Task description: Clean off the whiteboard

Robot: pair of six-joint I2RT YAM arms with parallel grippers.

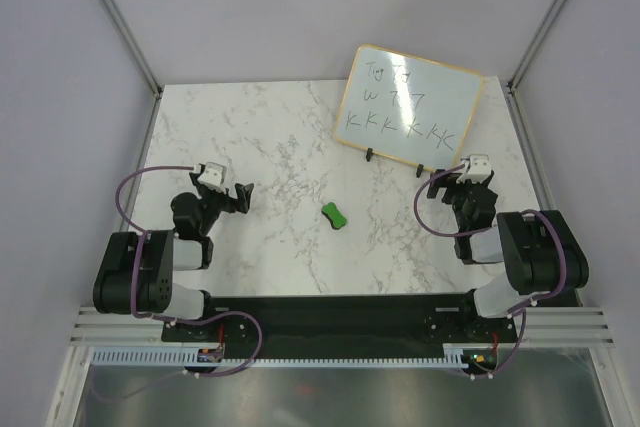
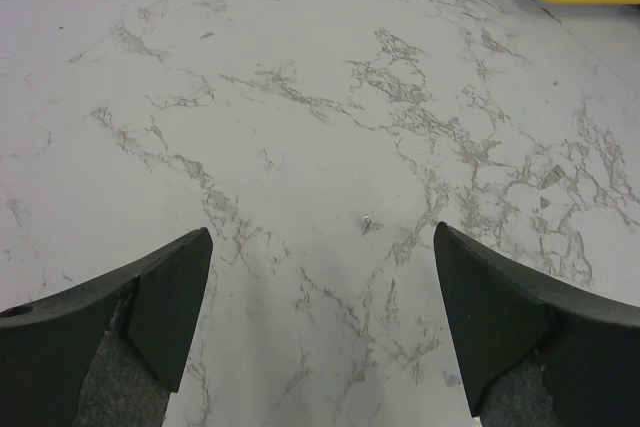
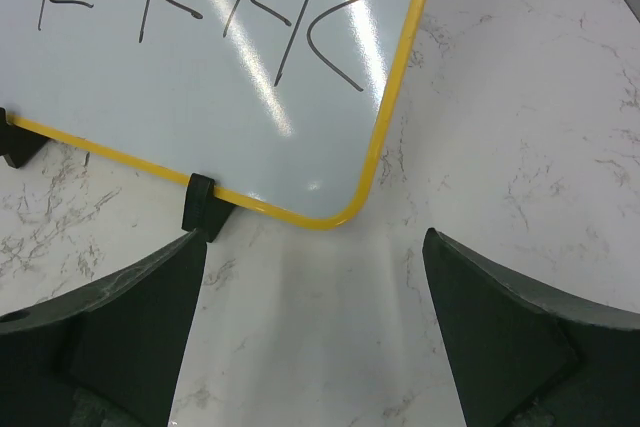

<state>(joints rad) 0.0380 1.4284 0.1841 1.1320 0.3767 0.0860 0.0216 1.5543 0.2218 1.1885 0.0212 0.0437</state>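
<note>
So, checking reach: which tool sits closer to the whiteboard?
The right tool, open right by a corner of the whiteboard; the left tool is far off over plain marble.

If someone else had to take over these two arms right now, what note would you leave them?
Left gripper: open, empty, over the table.
Right gripper: open, empty, facing a lower corner of the whiteboard.
The whiteboard stands propped at the far right, with three rows of writing on it.
Green eraser lies mid-table, not held.
Done: nothing.
Left: pick up the eraser, wipe the board.
</note>
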